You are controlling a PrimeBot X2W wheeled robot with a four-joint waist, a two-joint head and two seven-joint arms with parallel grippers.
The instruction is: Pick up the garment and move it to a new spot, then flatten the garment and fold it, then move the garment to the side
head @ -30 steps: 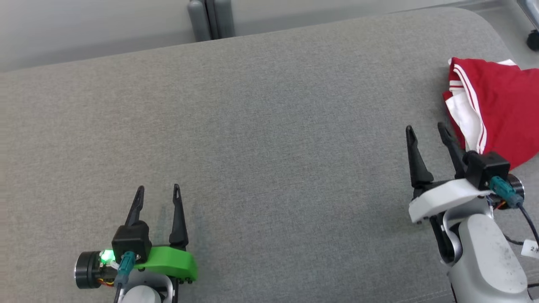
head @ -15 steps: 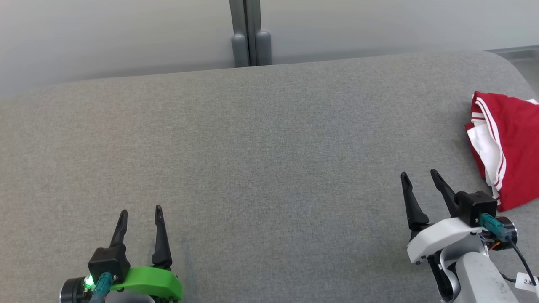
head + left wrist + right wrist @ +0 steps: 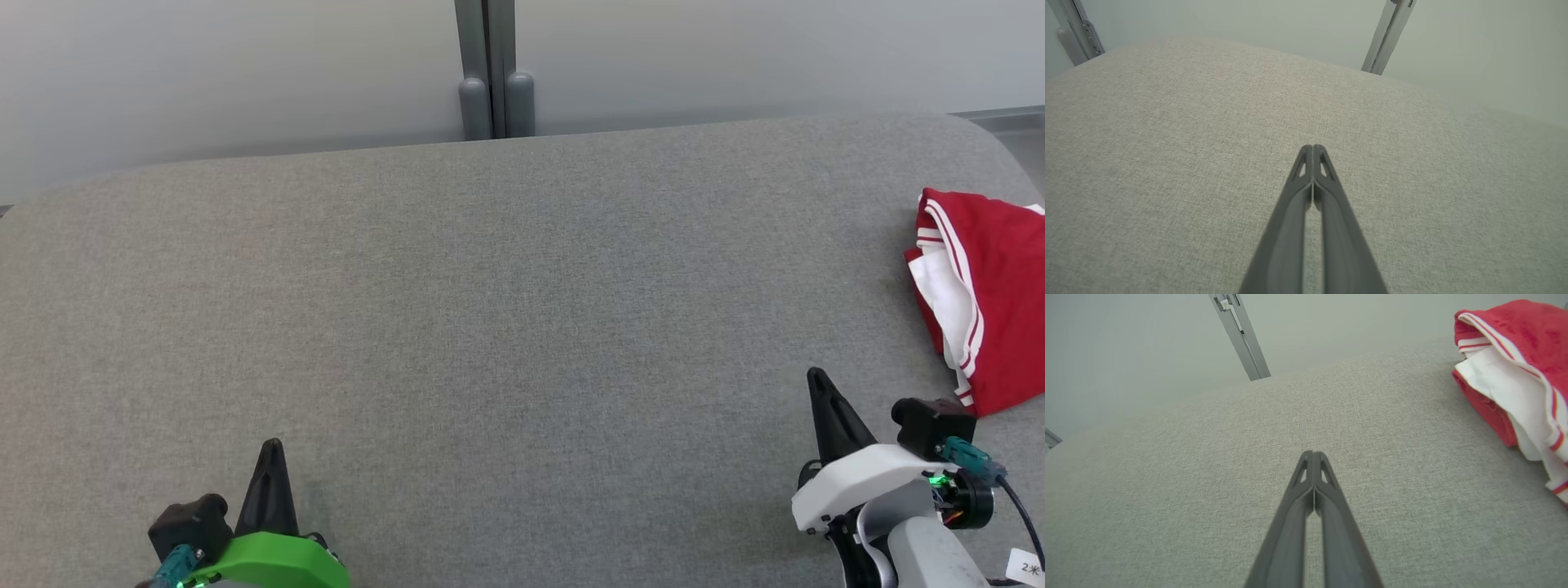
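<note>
A red garment (image 3: 992,302) with white panels and red-and-white stripes lies folded at the right edge of the grey padded surface (image 3: 506,310); the same garment (image 3: 1523,363) sits at the upper right of the right wrist view. My right gripper (image 3: 819,384) is shut and empty, low at the right, to the left of and nearer than the garment, apart from it; its fingertips (image 3: 1312,457) are pressed together. My left gripper (image 3: 272,451) is shut and empty at the lower left, far from the garment, fingertips (image 3: 1312,151) closed over bare fabric.
A grey post (image 3: 494,73) stands against the pale wall behind the surface's far edge. The surface's rounded right corner (image 3: 992,143) lies just beyond the garment. Bare grey fabric spreads between the two grippers.
Both grippers have gone from open to shut and drawn back toward the bottom of the head view. The camera has swung, shifting the garment and the post rightward.
</note>
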